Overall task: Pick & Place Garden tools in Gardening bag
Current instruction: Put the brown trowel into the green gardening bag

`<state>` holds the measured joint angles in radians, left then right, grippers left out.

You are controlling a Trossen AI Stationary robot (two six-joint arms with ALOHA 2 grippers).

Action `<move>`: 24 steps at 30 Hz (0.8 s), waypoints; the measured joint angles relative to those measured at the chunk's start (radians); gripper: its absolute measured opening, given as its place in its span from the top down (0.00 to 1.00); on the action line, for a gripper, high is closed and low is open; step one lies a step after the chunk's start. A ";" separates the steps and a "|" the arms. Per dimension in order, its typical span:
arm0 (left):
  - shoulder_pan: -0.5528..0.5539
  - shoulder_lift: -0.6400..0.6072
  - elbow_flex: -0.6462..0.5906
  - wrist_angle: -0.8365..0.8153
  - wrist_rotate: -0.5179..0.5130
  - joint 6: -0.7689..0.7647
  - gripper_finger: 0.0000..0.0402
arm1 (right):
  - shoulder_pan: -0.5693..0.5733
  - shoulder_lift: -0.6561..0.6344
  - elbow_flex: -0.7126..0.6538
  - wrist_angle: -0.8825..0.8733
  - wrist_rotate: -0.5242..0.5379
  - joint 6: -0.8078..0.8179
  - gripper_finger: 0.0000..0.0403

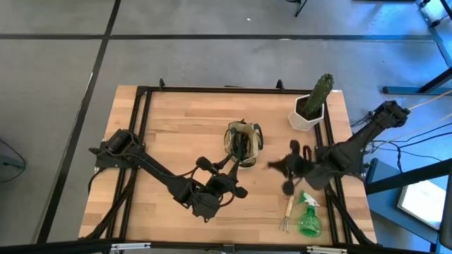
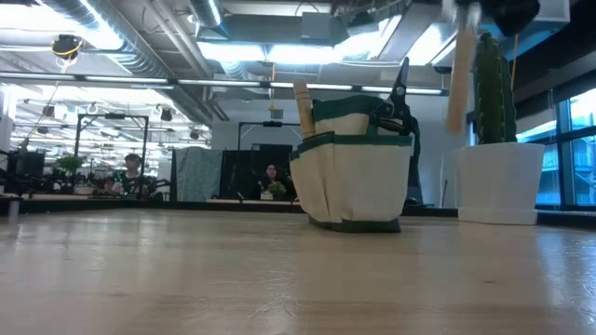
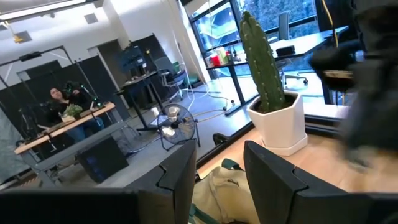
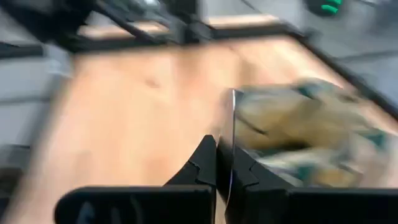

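Observation:
The gardening bag (image 1: 242,143) stands upright on its base mid-table, beige with green trim (image 2: 358,158). A wooden handle (image 2: 303,102) and black pruners (image 2: 400,88) stick out of its top. A hand fork (image 1: 286,215) and a green spray bottle (image 1: 308,220) lie flat near the front right. My left gripper (image 1: 227,175) hovers open just in front of the bag, level, with nothing between its fingers (image 3: 217,168). My right gripper (image 1: 289,169) is in the air right of the bag. It is shut on a wooden-handled metal tool, the trowel as far as I can tell. My right gripper pinches a thin metal blade (image 4: 233,134), seen edge-on, between its two shut fingers. The tool is lifted clear of the table. In the low view its blurred wooden handle (image 2: 459,74) hangs downward in the air, right of the bag.
A cactus in a white hexagonal pot (image 1: 311,106) stands at the far right corner, close behind my right arm. A black frame rail (image 1: 141,141) runs round the table's edges. Bare wood (image 1: 176,127) lies left of the bag. People sit at desks in the room beyond.

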<state>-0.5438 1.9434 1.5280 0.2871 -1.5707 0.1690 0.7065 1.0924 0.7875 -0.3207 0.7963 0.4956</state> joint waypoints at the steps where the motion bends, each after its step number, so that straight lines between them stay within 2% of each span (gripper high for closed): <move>1: 0.000 0.000 0.000 0.000 0.000 -0.001 0.68 | -0.010 -0.005 0.010 -0.058 0.031 0.016 1.00; 6: -0.009 0.000 0.000 0.000 0.000 -0.002 0.68 | -0.067 -0.071 0.027 -0.150 0.119 0.028 1.00; 9: -0.016 0.000 0.000 0.000 0.000 -0.002 0.68 | -0.107 -0.116 0.009 -0.177 0.230 0.022 1.00; 12: -0.019 0.000 0.000 -0.011 0.000 -0.002 0.68 | -0.169 -0.153 -0.017 -0.193 0.284 0.045 1.00; 15: -0.019 0.000 0.000 -0.024 0.000 -0.004 0.68 | -0.240 -0.160 -0.048 -0.136 0.251 0.042 1.00; 20: -0.013 0.000 0.000 -0.055 0.000 -0.009 0.68 | -0.319 -0.109 -0.121 0.153 0.128 -0.133 1.00; 24: -0.006 0.000 0.000 -0.057 0.000 0.008 0.68 | -0.350 -0.067 -0.133 0.259 0.110 -0.203 1.00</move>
<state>-0.5502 1.9438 1.5280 0.2302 -1.5707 0.1770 0.3560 1.0254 0.6544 -0.0612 0.9065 0.2921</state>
